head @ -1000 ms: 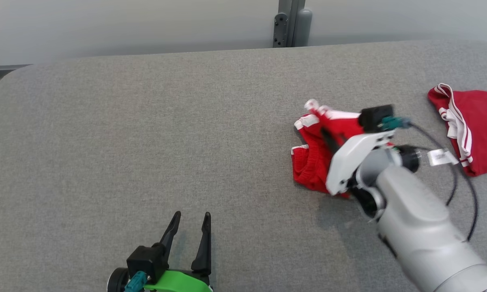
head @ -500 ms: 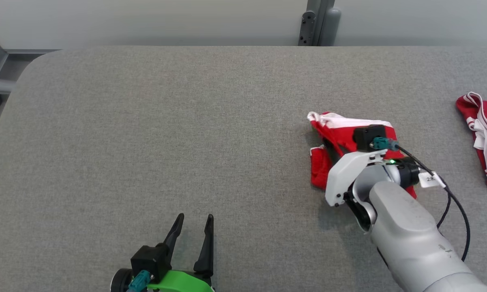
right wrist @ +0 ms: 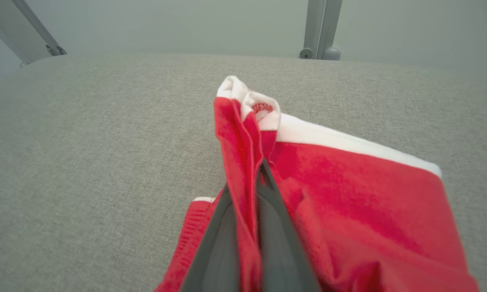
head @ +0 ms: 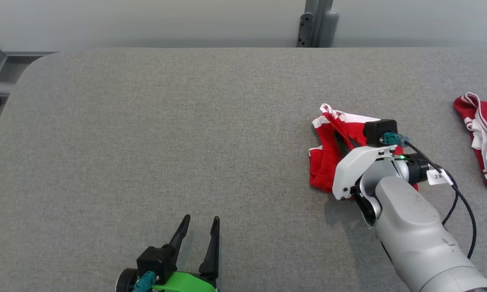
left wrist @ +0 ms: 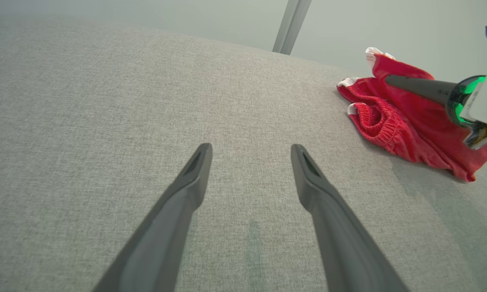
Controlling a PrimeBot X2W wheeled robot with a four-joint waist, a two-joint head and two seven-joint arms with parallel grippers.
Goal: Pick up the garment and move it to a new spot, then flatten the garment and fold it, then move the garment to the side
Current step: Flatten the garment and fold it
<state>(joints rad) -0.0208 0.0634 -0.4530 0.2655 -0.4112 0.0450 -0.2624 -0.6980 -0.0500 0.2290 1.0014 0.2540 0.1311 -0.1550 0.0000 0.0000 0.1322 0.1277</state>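
We view the grey fabric table (head: 146, 121) from above and from both wrists. The garment (head: 324, 166), red with white trim and a ribbed elastic band, lies bunched on the table's right half, about midway between its far and near edges. One fold is drawn up off the table's surface (right wrist: 348, 194).

The right gripper (head: 337, 136) reaches in over the garment from the table's near right. Its fingers are pressed together and pinch that raised red fold, as the right wrist view shows (right wrist: 261, 162). The rest of the cloth (left wrist: 393, 125) rests on the table beneath the arm.

The left gripper (head: 201, 219) sits at the table's near edge, left of centre. Its fingers are spread apart with nothing between them, just above bare fabric (left wrist: 251, 149).

A second red garment (head: 486, 142) with white stripes lies at the table's right edge, well apart from the first. A metal post (head: 314, 24) stands behind the table's far edge.
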